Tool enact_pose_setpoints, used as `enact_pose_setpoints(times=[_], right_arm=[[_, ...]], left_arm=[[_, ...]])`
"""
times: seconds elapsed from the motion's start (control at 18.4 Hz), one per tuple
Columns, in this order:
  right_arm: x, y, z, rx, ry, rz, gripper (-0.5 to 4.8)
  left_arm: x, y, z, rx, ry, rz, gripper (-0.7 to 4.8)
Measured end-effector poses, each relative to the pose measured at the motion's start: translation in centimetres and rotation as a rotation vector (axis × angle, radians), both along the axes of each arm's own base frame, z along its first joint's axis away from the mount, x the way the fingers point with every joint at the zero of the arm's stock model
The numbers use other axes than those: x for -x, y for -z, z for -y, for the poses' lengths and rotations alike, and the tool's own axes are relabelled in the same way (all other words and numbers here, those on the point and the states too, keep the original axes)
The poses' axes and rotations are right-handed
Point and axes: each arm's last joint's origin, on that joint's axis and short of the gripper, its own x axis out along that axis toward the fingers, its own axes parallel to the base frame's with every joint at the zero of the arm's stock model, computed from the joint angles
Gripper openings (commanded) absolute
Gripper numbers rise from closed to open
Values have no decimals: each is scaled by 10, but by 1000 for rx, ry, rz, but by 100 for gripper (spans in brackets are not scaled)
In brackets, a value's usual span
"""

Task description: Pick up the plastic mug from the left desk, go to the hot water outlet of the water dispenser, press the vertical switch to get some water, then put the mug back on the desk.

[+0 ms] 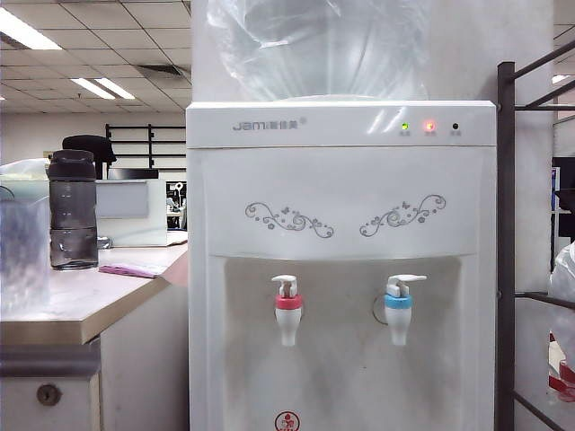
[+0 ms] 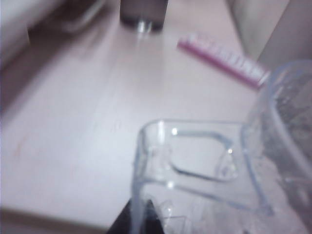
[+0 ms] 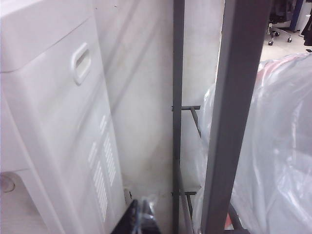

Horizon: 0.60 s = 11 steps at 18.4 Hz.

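Beside the water dispenser (image 1: 341, 269), the clear plastic mug (image 1: 22, 251) is held up over the near edge of the left bench (image 1: 81, 305), in front of a smoky-grey bottle (image 1: 72, 211) and a pink comb (image 1: 130, 269). The left end effector (image 2: 139, 217) is pinching the mug's clear handle (image 2: 195, 156), fingers pressed together on it. On the dispenser's front, the red-collared hot water outlet (image 1: 288, 310) sits left of the blue-collared tap (image 1: 398, 310). The right end effector (image 3: 139, 219) hangs closed beside the dispenser's side panel, near a grey metal rack (image 3: 234, 97).
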Motion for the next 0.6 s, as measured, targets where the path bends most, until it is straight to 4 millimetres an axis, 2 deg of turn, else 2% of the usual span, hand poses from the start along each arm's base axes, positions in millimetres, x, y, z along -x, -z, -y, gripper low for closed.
enact_pose_setpoints(times=[0.22, 0.33, 0.6], right_arm=[[0, 0, 0, 0, 0, 0, 3], [0, 0, 0, 0, 0, 0, 3], [0, 0, 0, 0, 0, 0, 3]], left_arm=[[2, -15, 7, -4, 33, 85, -5], [3, -14, 20, -2, 100, 84, -6], [15, -12, 66, 7, 357, 70, -6]])
